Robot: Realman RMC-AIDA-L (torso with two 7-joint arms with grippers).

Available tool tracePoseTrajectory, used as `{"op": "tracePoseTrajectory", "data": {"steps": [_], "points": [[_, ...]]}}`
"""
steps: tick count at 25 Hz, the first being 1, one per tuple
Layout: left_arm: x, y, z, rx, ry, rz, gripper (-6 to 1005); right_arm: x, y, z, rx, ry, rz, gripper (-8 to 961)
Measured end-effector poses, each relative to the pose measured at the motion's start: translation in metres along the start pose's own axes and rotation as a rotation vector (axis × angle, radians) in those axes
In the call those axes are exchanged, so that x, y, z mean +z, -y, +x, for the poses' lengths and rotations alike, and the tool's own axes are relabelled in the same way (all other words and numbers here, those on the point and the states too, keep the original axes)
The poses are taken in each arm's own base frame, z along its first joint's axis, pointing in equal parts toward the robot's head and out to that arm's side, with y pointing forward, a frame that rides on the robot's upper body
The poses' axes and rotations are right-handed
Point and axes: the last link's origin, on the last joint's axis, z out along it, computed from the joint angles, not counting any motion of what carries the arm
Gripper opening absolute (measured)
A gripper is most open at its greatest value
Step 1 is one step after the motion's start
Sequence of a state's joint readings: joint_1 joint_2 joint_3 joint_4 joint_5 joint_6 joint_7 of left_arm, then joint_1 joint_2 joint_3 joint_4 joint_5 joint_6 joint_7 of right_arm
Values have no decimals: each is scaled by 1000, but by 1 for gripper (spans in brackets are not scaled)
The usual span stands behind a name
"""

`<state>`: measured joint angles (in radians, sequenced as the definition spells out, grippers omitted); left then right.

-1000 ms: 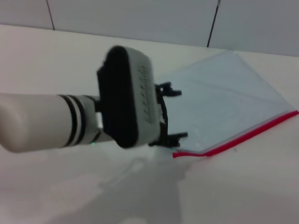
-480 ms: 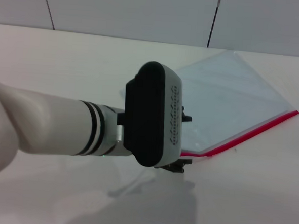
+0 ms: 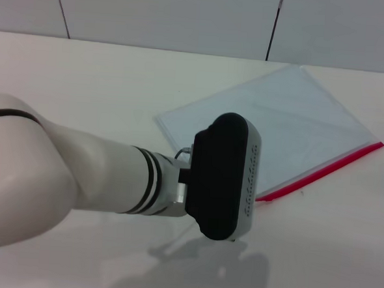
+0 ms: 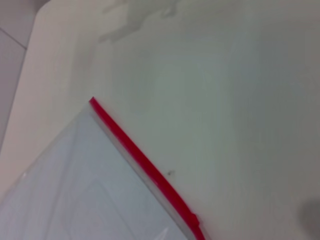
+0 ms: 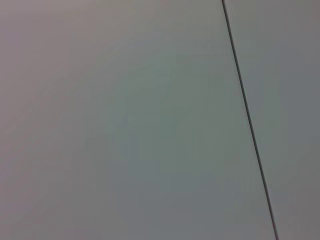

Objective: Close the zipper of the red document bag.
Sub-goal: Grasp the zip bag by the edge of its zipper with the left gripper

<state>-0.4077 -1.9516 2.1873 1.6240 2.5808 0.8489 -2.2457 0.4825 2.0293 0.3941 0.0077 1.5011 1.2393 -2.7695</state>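
The red document bag [image 3: 291,121] lies flat on the white table, a translucent pale blue pouch set at a slant at the right. Its zipper [image 3: 327,167] is the bright red strip along the near long edge. My left arm reaches in from the left, and its black wrist housing [image 3: 226,175] covers the bag's near left corner and that end of the zipper. The left gripper's fingers are hidden behind the housing. The left wrist view looks down on the zipper [image 4: 145,167] and the bag [image 4: 70,195], with a small thicker spot [image 4: 193,220] on the strip. The right gripper is out of view.
The white table [image 3: 85,79] runs back to a pale panelled wall [image 3: 187,13] with dark seams. The arm's shadow falls on the table near the front edge. The right wrist view holds only a grey panel with one dark seam [image 5: 247,120].
My left arm has swung right and nearer, from beside the bag's near left corner to over it. Its black fingers, seen spread a second ago, are now hidden behind the housing.
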Motion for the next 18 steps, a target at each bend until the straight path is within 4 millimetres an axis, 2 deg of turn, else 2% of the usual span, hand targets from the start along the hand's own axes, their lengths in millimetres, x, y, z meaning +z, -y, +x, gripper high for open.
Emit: {"op": "tracePoseTrajectory", "data": {"steps": [8, 18], "points": [[10, -2, -12, -19, 36, -19, 879, 2, -1, -1, 0, 2, -5, 886], [18, 4, -22, 15, 39, 26, 879, 1, -1, -1, 1, 2, 0, 885]]}}
